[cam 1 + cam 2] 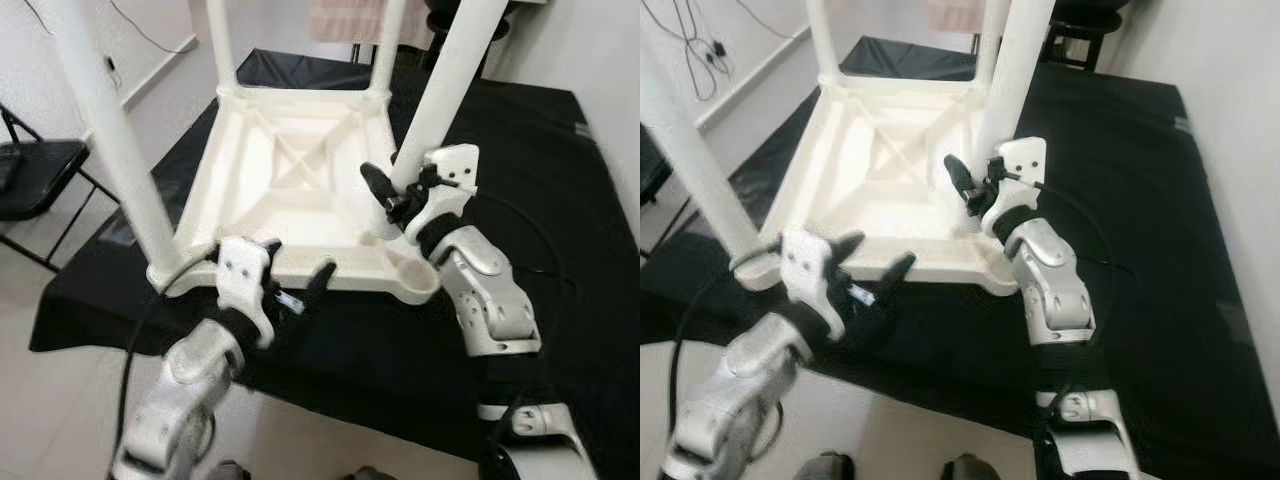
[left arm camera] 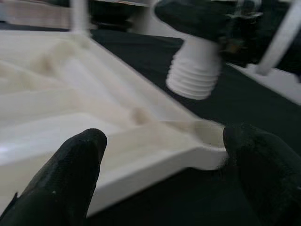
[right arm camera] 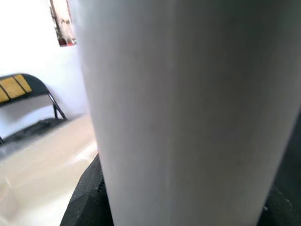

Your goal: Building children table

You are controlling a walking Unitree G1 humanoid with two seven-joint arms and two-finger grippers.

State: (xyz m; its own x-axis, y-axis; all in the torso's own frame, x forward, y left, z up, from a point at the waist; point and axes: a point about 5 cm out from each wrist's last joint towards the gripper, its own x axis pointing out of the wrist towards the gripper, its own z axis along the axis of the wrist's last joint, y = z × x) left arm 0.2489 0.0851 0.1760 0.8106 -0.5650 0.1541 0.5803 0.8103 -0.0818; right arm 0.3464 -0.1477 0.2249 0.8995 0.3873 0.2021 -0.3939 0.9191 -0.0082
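A white plastic children's table (image 1: 290, 170) lies upside down on a black cloth. Three white legs stand screwed into its corners, one at the near left (image 1: 120, 150). My right gripper (image 1: 400, 188) is shut on the fourth leg (image 1: 455, 70) and holds it tilted over the near right corner. The leg's threaded end (image 2: 195, 75) hangs just above the empty corner socket (image 1: 420, 280). My left gripper (image 1: 295, 265) is open at the table's near edge, its fingers (image 2: 70, 165) spread before the rim without touching it. In the right wrist view the held leg (image 3: 188, 113) is very close.
The black cloth (image 1: 560, 180) covers the work surface and extends to my right; its front edge drops to a pale tiled floor (image 1: 60, 400). A black folding chair (image 1: 30, 170) stands at the left. Another dark seat (image 1: 300, 68) sits behind the table.
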